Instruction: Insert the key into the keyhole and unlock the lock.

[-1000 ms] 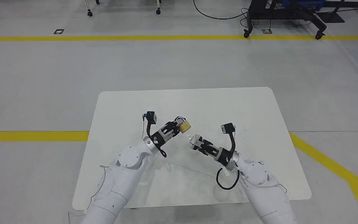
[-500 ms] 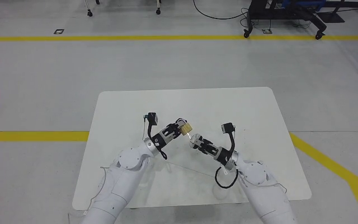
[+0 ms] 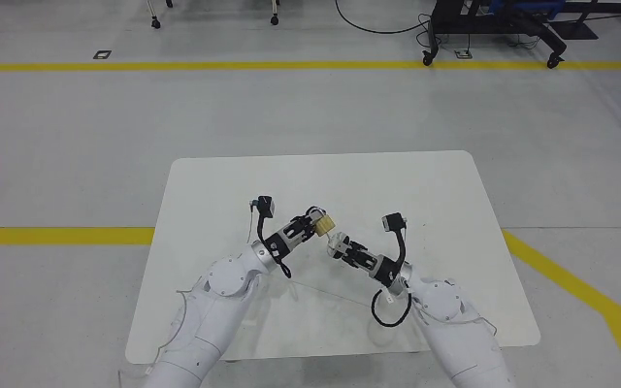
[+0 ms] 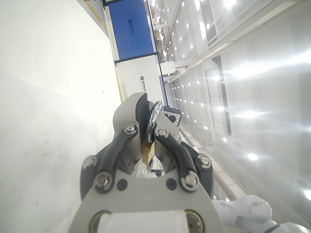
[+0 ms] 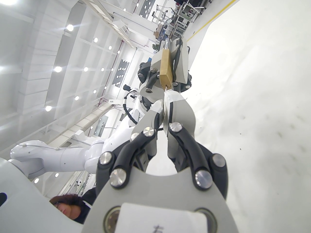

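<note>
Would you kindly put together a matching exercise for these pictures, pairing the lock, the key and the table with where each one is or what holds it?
Things:
1. lock
2. key
3. table

Places and states:
A. white, lying beneath both arms
B. brass, clamped in the left gripper
C. pinched in the right gripper, tip at the lock's base

Pairs: 1-B; 2-C; 3-A
</note>
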